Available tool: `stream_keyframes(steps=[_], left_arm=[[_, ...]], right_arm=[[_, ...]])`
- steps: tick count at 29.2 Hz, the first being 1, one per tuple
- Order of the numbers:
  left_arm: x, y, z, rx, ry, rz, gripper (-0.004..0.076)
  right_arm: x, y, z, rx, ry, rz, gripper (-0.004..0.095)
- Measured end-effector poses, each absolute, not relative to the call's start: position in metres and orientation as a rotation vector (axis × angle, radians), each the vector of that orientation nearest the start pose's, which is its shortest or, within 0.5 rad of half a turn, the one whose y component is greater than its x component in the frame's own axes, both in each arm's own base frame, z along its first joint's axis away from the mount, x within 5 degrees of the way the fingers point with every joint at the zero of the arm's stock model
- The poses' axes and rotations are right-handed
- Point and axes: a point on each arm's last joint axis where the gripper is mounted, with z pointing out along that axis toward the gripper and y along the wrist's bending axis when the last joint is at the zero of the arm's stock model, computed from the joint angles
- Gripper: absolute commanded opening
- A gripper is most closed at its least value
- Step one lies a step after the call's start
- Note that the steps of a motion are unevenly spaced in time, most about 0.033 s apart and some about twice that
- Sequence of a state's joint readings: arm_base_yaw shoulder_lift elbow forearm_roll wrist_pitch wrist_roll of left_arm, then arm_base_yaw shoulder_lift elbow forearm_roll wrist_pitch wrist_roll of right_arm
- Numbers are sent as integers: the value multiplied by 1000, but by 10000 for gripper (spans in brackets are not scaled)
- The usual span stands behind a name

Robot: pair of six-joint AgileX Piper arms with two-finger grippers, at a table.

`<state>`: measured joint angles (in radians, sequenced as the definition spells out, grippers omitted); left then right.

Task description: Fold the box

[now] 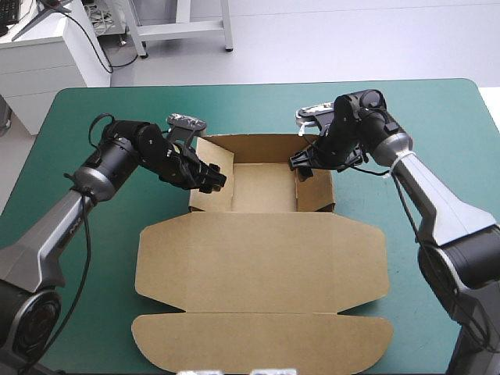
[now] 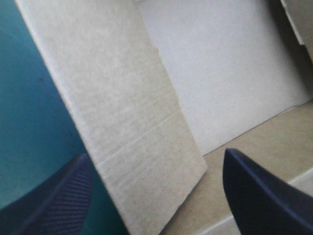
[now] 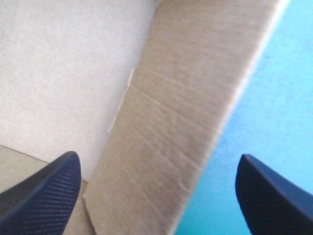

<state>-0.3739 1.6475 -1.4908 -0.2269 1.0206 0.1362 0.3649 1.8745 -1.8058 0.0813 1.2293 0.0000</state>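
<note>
**On the table (image 1: 86, 117), two walls straddled, neither gripped**

Toward the table's left edge, the left gripper (image 1: 205, 176) (image 2: 156, 161) has its fingers spread. The left wall (image 1: 215, 156) (image 2: 127, 132) of the box (image 1: 262, 187) rises between them, unpinched. The box sits mid-table, with its tray and raised walls toward the far edge and its lid (image 1: 262, 258) flat toward the near edge. Toward the right edge, the right gripper (image 1: 305, 164) (image 3: 157, 161) straddles the right wall (image 1: 316, 195) (image 3: 181, 122), fingers likewise apart. The board is probably light and stiff, bending cleanly only along its scores and apt to slide on the table. Each wall's free top edge looks the best place to take hold.
</note>
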Motion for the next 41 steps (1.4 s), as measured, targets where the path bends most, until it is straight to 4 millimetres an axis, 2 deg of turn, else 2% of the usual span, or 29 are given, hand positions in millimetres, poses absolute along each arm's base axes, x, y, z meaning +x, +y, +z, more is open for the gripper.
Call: stream_keyframes(steps=[6,9,14,16,20,23,27,31,40,41], left_arm=[[306,-131,371,610,2480,-253,498],[292,-122,392,618,2436,-205,417],[257,-103,424,627,2402,-123,83],[244,-94,432,630,2400,-72,-7],[224,-81,446,659,2351,11,-5],[212,-76,449,666,2332,18,-6],[199,-73,440,675,2351,-4,-5],[187,-73,418,690,2417,-67,-6],[159,-67,338,670,2642,-134,-6],[153,-66,321,642,2671,-160,-6]], right_arm=[[354,135,367,-474,2627,120,791],[342,131,388,-461,2556,136,791],[321,123,419,-443,2457,156,791],[315,120,426,-439,2436,160,791],[310,118,432,-436,2420,164,787],[311,119,431,-435,2426,164,787],[319,122,421,-426,2460,162,787],[335,128,400,-411,2523,158,787],[374,145,331,-390,2723,150,785],[381,149,316,-390,2763,168,773]])
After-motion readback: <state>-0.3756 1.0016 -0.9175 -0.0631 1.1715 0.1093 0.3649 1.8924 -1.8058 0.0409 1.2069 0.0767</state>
